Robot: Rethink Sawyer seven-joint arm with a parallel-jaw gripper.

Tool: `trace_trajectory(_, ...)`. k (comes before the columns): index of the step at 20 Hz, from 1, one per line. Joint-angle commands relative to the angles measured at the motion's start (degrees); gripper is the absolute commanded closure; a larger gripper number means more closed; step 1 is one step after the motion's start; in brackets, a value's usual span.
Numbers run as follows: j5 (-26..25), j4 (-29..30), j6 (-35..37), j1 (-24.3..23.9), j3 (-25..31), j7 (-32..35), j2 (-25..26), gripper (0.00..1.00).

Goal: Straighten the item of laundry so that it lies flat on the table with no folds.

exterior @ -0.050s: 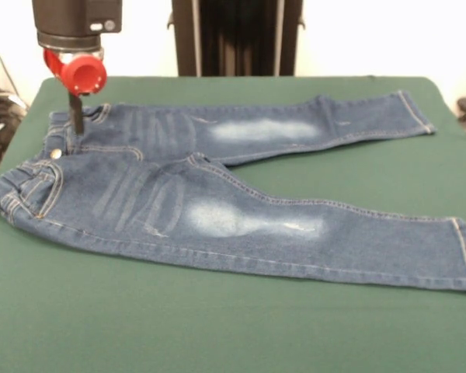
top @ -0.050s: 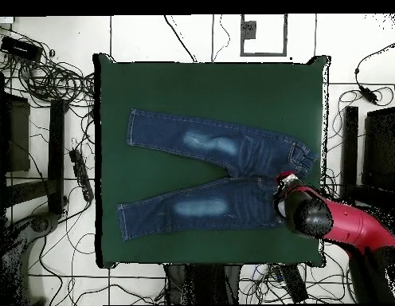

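Jeans (exterior @ -0.050s: 217,214) lie spread on the green table (exterior @ -0.050s: 217,326), and you can see both legs stretched out and parted in a narrow V from the crotch. From the front camera the waistband sits at the left and the hems point right; the nearer leg runs long toward the right edge, the farther leg angles up toward the far right corner. You'll notice a faded whitish patch on each thigh, and a brass button (exterior @ -0.050s: 56,154) at the waistband. The near waistband corner looks slightly bunched and raised off the cloth. Your gripper (exterior @ -0.050s: 76,124) is over the waistband's far side, a dark finger (exterior @ -0.050s: 76,115) hovering above the denim just beside the button, under a red collar (exterior @ -0.050s: 79,73). You cannot tell from either camera whether the fingers are spread or closed. From overhead, the red and black arm (top @ -0.050s: 352,227) reaches in over the waistband end, covering that corner of the garment
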Motion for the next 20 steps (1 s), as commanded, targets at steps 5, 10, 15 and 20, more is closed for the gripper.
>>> trace_trajectory(5, -3.24, 1.23, -3.88, 3.69, 3.09, -1.71, 5.56, 1.0)
trace_trajectory(10, -7.74, -1.52, -5.67, 9.7, -5.36, 0.51, 5.59, 1.0)
trace_trajectory(15, -8.42, -5.65, -7.71, 17.04, -15.44, 6.27, 8.09, 1.0)
trace_trajectory(20, -4.98, -7.6, -6.58, 21.43, -19.76, 8.33, 10.72, 1.0)
